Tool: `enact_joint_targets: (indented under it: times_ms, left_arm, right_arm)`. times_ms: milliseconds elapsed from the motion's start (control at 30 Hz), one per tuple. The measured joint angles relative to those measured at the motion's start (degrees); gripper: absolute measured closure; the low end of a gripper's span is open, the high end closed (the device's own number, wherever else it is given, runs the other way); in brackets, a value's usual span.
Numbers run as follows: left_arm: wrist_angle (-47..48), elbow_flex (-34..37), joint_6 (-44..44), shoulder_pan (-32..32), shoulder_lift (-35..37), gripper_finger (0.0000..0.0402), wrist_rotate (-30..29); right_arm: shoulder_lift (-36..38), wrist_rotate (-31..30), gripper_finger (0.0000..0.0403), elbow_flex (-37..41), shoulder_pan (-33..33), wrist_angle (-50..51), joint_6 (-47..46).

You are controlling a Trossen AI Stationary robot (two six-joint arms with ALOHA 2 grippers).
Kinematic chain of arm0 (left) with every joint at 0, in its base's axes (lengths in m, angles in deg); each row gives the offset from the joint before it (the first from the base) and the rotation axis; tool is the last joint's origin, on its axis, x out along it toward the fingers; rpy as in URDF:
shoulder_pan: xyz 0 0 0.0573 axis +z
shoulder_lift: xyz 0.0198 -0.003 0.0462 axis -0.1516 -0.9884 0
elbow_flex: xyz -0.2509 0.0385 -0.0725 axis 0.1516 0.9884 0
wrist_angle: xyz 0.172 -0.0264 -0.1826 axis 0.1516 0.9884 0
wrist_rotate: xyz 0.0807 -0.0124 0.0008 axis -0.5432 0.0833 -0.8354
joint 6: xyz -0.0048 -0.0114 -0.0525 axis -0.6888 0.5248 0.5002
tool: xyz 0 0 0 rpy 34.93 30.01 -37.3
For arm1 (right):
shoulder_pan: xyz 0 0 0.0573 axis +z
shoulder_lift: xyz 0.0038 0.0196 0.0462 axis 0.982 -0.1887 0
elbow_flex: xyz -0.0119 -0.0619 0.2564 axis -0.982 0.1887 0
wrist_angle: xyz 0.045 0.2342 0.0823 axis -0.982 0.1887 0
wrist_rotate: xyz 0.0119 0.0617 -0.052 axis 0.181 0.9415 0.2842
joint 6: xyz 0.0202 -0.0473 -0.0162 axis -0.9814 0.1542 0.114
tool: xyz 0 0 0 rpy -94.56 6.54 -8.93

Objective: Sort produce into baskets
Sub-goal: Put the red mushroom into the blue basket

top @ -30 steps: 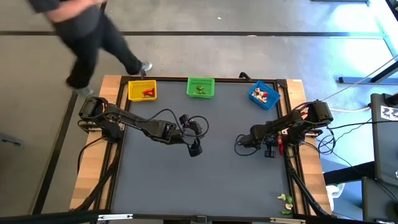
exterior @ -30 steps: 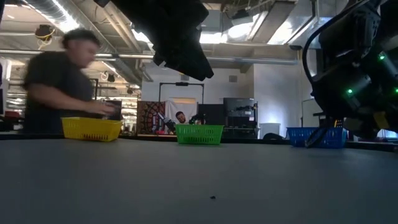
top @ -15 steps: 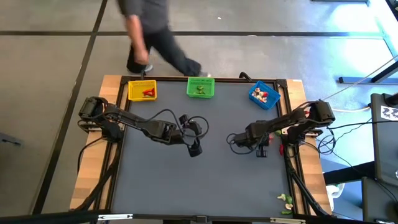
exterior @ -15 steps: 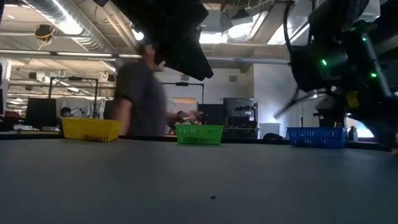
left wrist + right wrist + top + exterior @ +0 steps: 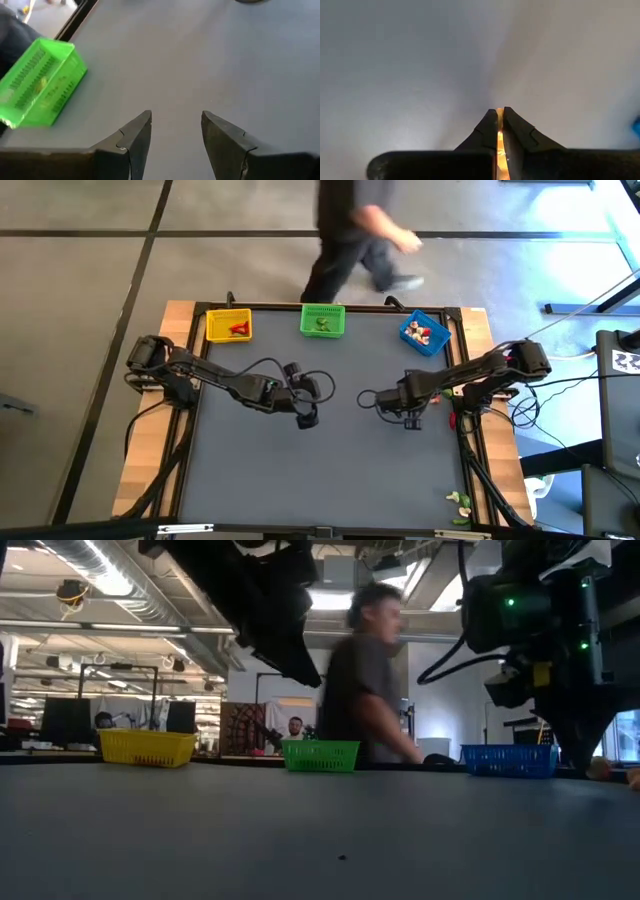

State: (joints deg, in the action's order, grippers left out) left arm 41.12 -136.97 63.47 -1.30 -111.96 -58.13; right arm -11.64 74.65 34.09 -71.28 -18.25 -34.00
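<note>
Partly blurred: person (image 5: 352,230) beyond green basket (image 5: 322,321), face not described. Contents of blue basket (image 5: 424,333) red and pale, too small to name. Yellow basket (image 5: 229,326) left of green basket, blue to its right. Left gripper (image 5: 307,418) near side of green basket, fingers parted, empty. Right gripper (image 5: 412,401) near side of blue basket, fingers pressed together, holding nothing. Stray produce (image 5: 459,502) well apart, at table's near right corner.

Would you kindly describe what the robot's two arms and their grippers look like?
Both arms are dark, jointed, and trailed by looping black cables. The left gripper has two dark wedge-shaped fingers tapering to points. The right gripper has the same dark fingers, with a thin orange strip showing between them. In the low view, green lights glow on the right arm.
</note>
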Motion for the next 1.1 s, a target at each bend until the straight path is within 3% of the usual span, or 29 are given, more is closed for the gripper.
enact_joint_targets:
  times_ms: [167, 333, 700, 833, 1100]
  left_arm:
    - [-6.24, 4.76, -5.33, 2.16, 0.04, 0.0233, 5.28]
    - [-12.62, 7.92, -12.17, 5.49, 0.04, 0.0233, 11.95]
    - [-22.18, 8.12, -17.94, 12.03, 0.04, 0.0233, 12.29]
    - [-23.39, 8.12, -18.87, 13.83, 0.04, 0.0233, 12.21]
    - [-26.89, 8.12, -21.83, 16.15, 0.02, 0.0233, 12.24]
  right_arm:
    - [2.94, -0.05, 0.0393, -0.43, -1.11, -0.99, 5.11]
    - [7.43, -1.55, 0.0393, -2.27, -8.21, -0.5, 8.84]
    - [11.93, -5.5, 0.0393, -3.63, -33.07, -9.96, 19.06]
    - [12.42, -11.3, 0.0393, -3.63, -40.74, -11.15, 18.69]
    - [12.79, -11.43, 0.0393, -3.63, -51.3, -11.66, 15.53]
